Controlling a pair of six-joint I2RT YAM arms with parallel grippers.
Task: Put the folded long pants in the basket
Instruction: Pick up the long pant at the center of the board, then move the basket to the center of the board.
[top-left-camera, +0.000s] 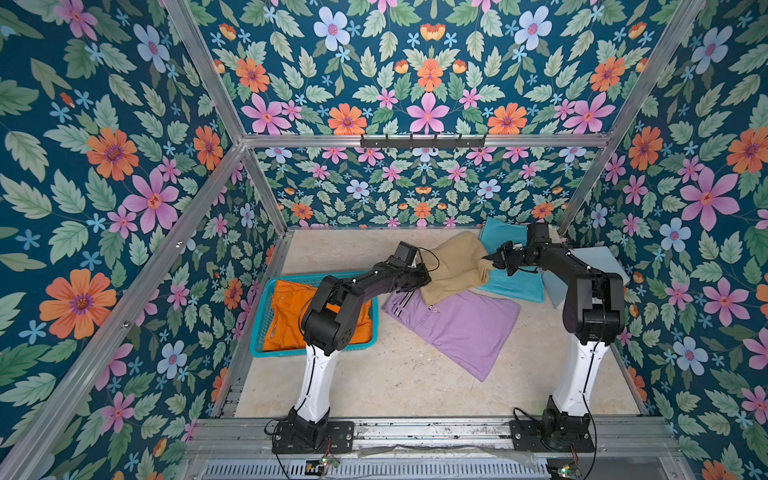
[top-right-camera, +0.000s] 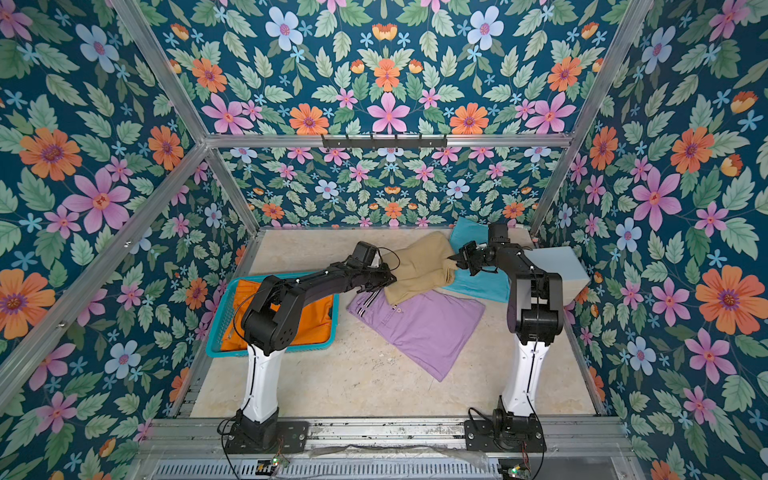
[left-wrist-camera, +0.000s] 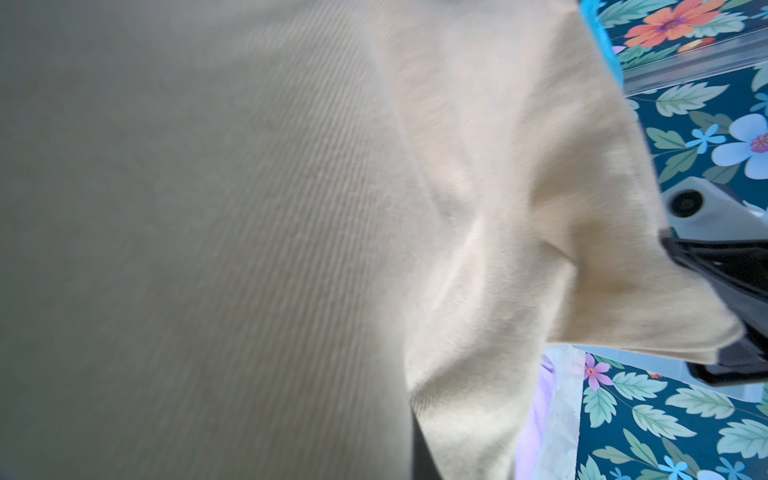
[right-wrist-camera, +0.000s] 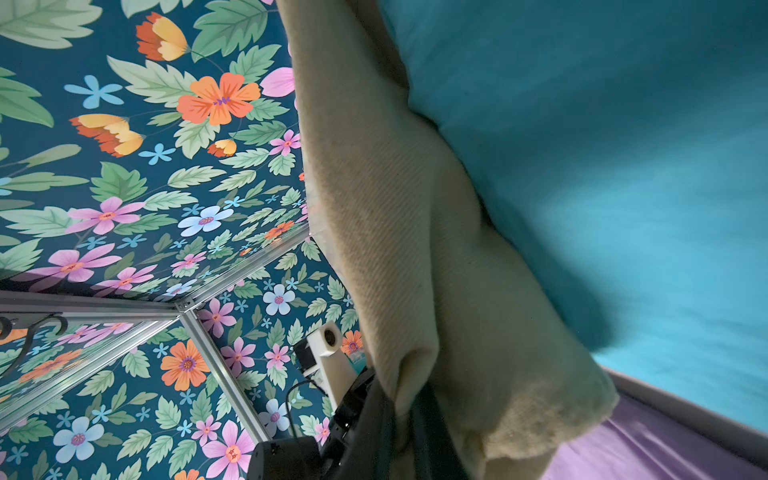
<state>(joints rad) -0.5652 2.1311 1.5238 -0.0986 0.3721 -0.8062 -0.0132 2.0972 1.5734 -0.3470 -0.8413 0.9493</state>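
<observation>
The tan folded long pants (top-left-camera: 453, 266) hang lifted and bunched between my two grippers, above the lilac pants (top-left-camera: 461, 328) and the turquoise pants (top-left-camera: 513, 286). My left gripper (top-left-camera: 427, 276) is shut on the tan cloth's left edge, and that cloth (left-wrist-camera: 498, 208) fills the left wrist view and hides most of the jaws. My right gripper (right-wrist-camera: 401, 428) is shut on the tan cloth's right corner, with dark fingers (right-wrist-camera: 374, 428) on either side of a pinched fold. The orange pants (top-left-camera: 286, 307) lie in the teal basket (top-left-camera: 316, 351) at the left, partly under my left arm.
A pale blue box (top-right-camera: 557, 270) stands against the right wall behind my right arm. Flowered walls and aluminium posts close in the floor on three sides. A black hook rail (top-left-camera: 422, 141) hangs on the back wall.
</observation>
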